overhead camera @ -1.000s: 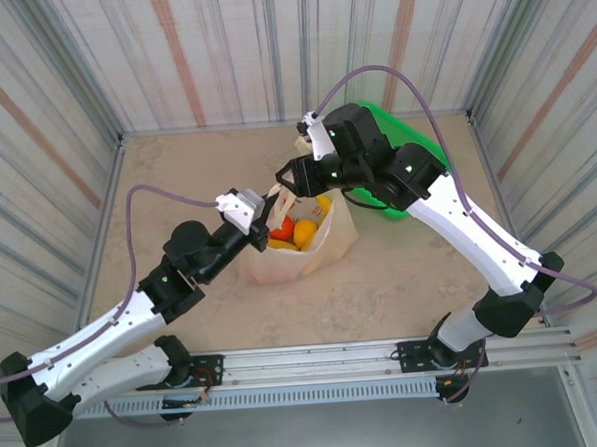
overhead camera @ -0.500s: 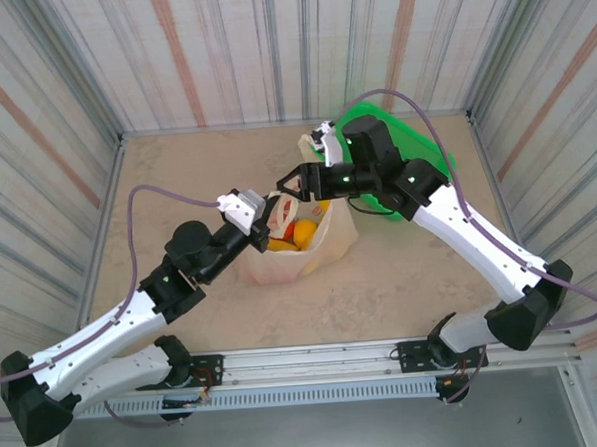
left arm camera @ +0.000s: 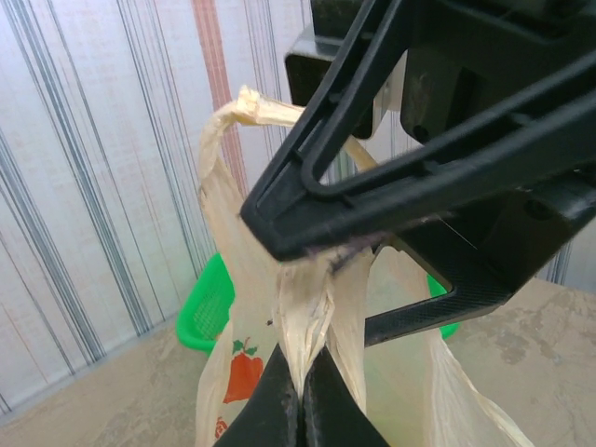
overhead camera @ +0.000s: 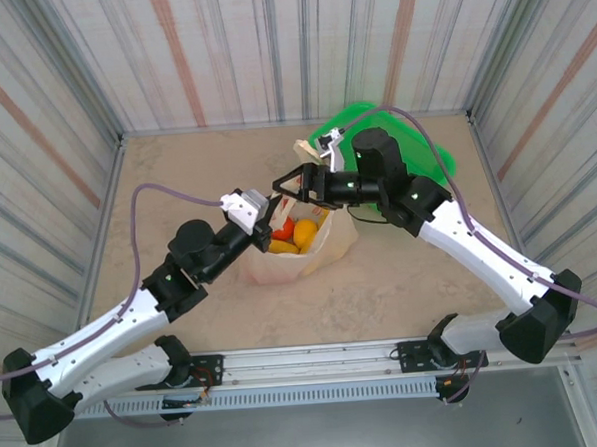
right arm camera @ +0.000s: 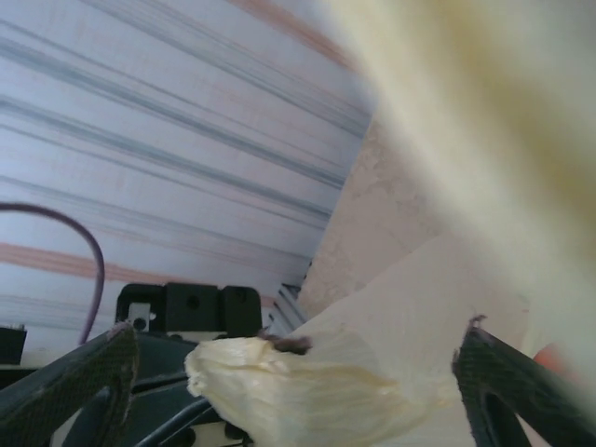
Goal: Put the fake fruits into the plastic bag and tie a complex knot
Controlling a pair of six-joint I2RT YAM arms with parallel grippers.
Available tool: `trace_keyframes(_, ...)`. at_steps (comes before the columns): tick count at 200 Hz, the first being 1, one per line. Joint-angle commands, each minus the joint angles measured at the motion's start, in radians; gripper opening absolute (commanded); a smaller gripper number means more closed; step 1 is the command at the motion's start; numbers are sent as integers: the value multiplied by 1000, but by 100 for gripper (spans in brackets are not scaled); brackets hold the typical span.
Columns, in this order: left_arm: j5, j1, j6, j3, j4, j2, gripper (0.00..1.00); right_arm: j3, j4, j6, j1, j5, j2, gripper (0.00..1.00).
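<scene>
Between the pressed-together fingers (left arm camera: 279, 410) of the left gripper (left arm camera: 300, 396) sits a bunched, twisted strip of cream handle (left arm camera: 312, 312), pinched tight and rising straight up from them. Just above that pinch, the right gripper (overhead camera: 287, 186) has its black fingers (left arm camera: 372, 112) spread wide, one on each side of the same gathered handle. Its own wrist view shows a clear gap between each finger (right arm camera: 70, 391) and the crumpled cream plastic. A second handle loop (left arm camera: 228, 130) stands up beside the first, its top twisted narrow. Below the two grippers, the plastic bag (overhead camera: 315, 251) stands on the table (overhead camera: 176, 180) near its middle with its mouth open upward. The fake fruits (overhead camera: 294, 236) lie inside it: a yellow one, an orange one and a red one can be made out. A red fruit print shows on the bag's side in the left wrist view. Behind the bag and to its right, close to it, sits the green basket (overhead camera: 425, 147), against the far corrugated wall (overhead camera: 270, 55).
</scene>
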Motion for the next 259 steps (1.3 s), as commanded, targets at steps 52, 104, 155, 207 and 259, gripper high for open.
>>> trace_keyframes(52,14,0,-10,7,14,18,0,125,-156,-177,59,128,24,56)
trace_keyframes(104,32,-3,-1,22,9,32,0,184,-225,-268,59,160,46,45)
trace_keyframes(155,42,-12,14,35,3,38,0,223,-270,-309,66,163,71,56)
trace_keyframes(207,56,-15,22,47,3,54,0,266,-328,-356,83,211,85,48)
trace_keyframes(259,49,-23,45,62,-45,37,20,303,-345,-399,75,196,104,0)
